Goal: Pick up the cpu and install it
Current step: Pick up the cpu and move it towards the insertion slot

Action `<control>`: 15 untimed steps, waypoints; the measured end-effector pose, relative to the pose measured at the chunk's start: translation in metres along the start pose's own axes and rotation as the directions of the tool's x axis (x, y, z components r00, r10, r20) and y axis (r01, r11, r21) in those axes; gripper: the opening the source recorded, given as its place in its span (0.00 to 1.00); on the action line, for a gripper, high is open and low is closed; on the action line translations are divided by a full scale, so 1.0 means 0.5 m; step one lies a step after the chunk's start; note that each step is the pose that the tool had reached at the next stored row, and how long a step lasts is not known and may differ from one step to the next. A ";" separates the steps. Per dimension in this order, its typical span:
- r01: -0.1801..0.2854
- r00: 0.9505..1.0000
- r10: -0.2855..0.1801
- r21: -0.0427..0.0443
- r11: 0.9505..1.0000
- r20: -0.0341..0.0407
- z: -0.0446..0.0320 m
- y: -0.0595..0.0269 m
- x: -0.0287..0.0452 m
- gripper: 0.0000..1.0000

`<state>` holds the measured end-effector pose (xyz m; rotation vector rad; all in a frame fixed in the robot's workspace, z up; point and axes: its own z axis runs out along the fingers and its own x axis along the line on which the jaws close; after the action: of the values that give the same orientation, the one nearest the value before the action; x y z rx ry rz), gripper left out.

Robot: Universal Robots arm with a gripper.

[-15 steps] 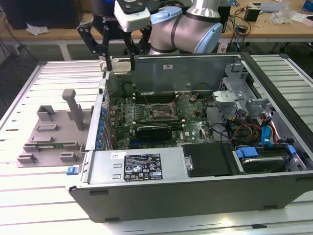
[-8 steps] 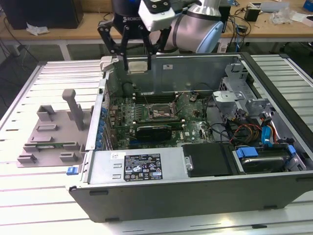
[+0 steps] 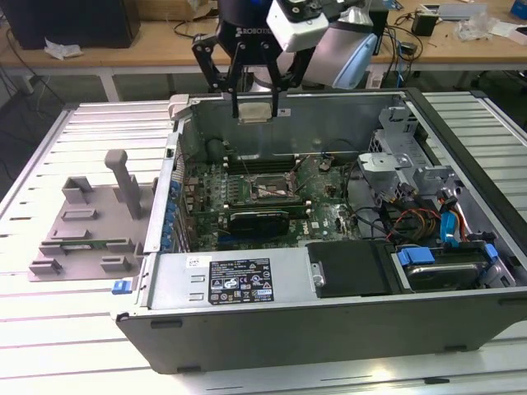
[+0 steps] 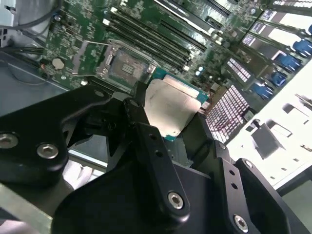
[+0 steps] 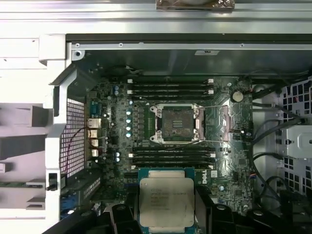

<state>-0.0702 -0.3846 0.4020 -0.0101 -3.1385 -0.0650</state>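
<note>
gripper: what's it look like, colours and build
The gripper is matte black with white lettering on its body. Its fingers are jointed black linkage bars pinned with silver screws. Above it sit a white boxy housing and the arm, silver-grey.

The cpu [image 5: 166,202] has a matt silver-grey metal top.

The arm [image 3: 346,45] is being held with the wrist pointing straight down. The gripper [image 3: 255,107] is being held part open, both black fingers [image 3: 235,95] being pressed against opposite edges of the cpu [image 3: 254,113], gripped flat.
</note>
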 end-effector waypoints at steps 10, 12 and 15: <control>0.000 1.000 0.000 0.000 1.000 0.000 0.009 0.000 -0.013 0.55; 0.000 1.000 0.000 0.000 1.000 0.000 0.014 0.000 -0.020 0.55; 0.000 1.000 0.000 0.000 1.000 0.000 0.024 0.003 -0.031 0.55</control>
<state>-0.0549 -0.3826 0.3898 -0.0102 -3.1385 -0.0649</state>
